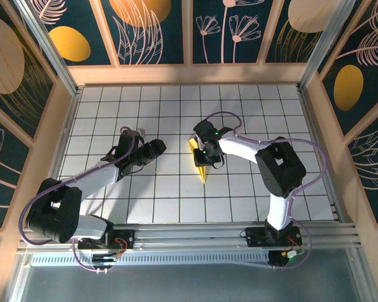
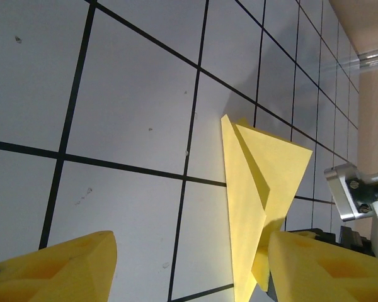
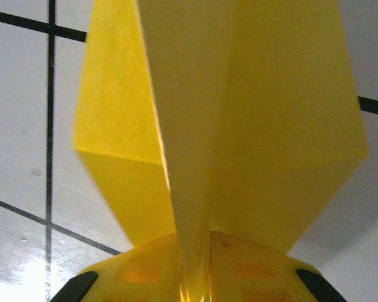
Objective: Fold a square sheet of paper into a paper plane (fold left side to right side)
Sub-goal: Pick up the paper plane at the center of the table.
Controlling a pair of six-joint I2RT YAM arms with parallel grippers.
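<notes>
From the overhead view I place the paper plane (image 1: 201, 162) just right of centre on the gridded tabletop (image 1: 145, 107), a slim yellow dart with its tip toward the bottom of the frame. The right jaws sit over its middle. In the right wrist view they are together on the plane's (image 3: 239, 113) raised centre fold, which runs straight down between the pads while a wing panel spreads out on each side. The left jaws are apart and hold nothing. They hang to the left of the plane in the overhead view, and in the left wrist view the dart (image 2: 264, 182) lies at centre right, its lower end running down beside the right-hand yellow finger (image 2: 327, 264); I cannot tell whether the two touch. The sheet is already pointed and creased, so I judge the folding is nearly done and this step is a pinch along the keel to set the final shape. Next I would keep the pinch square on the fold so the wings stay even, and bring the left jaws in only if a wing needs pressing flat. The paper is thin, so any sideways drag could skew the crease.
</notes>
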